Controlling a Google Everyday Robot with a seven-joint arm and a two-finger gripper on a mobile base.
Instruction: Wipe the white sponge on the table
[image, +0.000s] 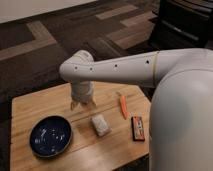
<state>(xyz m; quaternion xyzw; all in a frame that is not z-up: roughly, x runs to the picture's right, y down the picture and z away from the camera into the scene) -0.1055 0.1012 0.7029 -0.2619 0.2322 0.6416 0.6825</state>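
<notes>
The white sponge (100, 125) is a small whitish-grey soft block lying on the light wood table (35, 107), right of the blue bowl. My gripper (82, 104) hangs from the white arm, pointing down at the table behind and slightly left of the sponge. It is apart from the sponge and holds nothing that I can see.
A dark blue bowl (50, 135) sits at the front left of the table. An orange carrot-like object (123, 106) lies right of the sponge. A dark red-edged bar (138, 127) lies near the right edge. My white arm and body (180, 110) cover the right side.
</notes>
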